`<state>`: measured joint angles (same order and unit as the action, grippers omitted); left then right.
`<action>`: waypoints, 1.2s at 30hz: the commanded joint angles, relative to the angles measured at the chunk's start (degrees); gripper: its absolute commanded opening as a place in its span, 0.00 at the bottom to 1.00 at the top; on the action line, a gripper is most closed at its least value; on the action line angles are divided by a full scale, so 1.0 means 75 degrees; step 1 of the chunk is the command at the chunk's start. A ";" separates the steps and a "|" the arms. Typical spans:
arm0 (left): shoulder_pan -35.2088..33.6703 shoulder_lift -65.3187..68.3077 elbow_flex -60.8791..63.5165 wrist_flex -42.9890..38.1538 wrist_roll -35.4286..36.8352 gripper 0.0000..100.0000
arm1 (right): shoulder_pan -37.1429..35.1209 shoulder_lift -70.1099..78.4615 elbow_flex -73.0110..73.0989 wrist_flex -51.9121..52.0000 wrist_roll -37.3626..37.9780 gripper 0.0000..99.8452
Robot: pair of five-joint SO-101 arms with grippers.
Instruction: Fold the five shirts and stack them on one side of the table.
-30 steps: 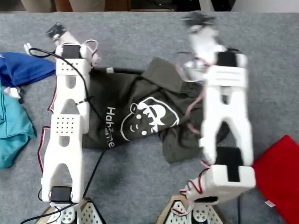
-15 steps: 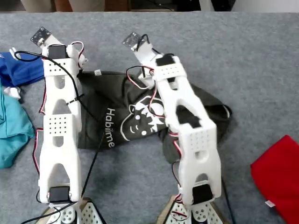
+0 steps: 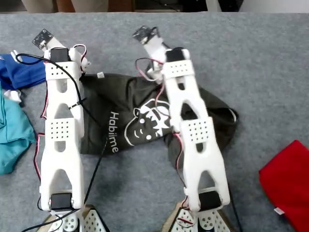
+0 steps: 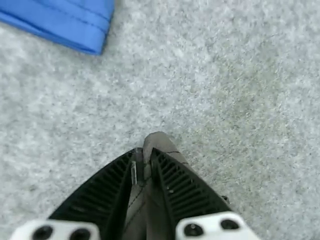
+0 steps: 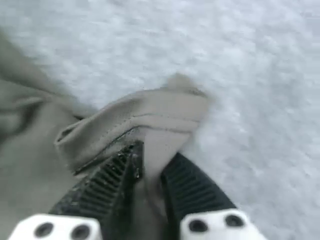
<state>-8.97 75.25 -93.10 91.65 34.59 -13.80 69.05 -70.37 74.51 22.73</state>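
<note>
A dark olive shirt [image 3: 110,96] with a white print lies partly folded in the middle of the grey table. My left gripper [image 3: 83,65] is at the shirt's far left corner, shut on a pinch of olive cloth [image 4: 159,142]. My right arm reaches over the shirt, and my right gripper [image 3: 153,72] is at the far edge, shut on a folded olive hem [image 5: 165,112]. A blue shirt [image 3: 21,72] and a teal shirt [image 3: 12,133] lie at the left edge. A red shirt [image 3: 289,179] sits at the near right.
The blue shirt's edge [image 4: 60,20] lies a short way beyond my left gripper [image 4: 147,150] on grey felt [image 4: 240,75]. Bare table [image 3: 260,53] stretches across the far right. Both arm bases stand at the near edge.
My right arm has swung from the shirt's right side over to its far middle, its gripper open and empty on the way. The left arm shifted slightly left, and the shirt's right part still lies folded in.
</note>
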 commanded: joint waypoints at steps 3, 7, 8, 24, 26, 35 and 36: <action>-0.0070 -0.0018 -0.0328 -0.0152 -0.0059 0.02 | 0.0826 0.0674 -0.2409 0.0621 0.0012 0.01; -0.0070 0.0158 -0.0352 -0.0305 -0.0176 0.02 | 0.1295 0.1108 -0.3382 0.0738 -0.0164 0.01; -0.0070 0.0170 -0.0363 -0.0316 -0.0246 0.02 | 0.1389 0.1096 -0.3393 0.0738 -0.0399 0.01; -0.0059 0.0182 -0.0328 -0.0527 -0.0305 0.02 | 0.1471 -0.0545 -0.3288 0.1289 -0.0621 0.30; -0.0059 0.0182 -0.0328 -0.0527 -0.0305 0.02 | 0.1237 -0.0674 -0.3288 0.1547 -0.0574 0.26; -0.0059 0.0182 -0.0328 -0.0504 -0.0305 0.02 | -0.0111 -0.0592 -0.3276 0.2977 0.1149 0.18; -0.0059 0.0182 -0.0328 -0.0492 -0.0305 0.02 | -0.0111 -0.0475 -0.3264 0.2966 0.1360 0.19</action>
<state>-9.05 77.54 -93.10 88.48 32.92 -13.63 68.79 -92.62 95.96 28.18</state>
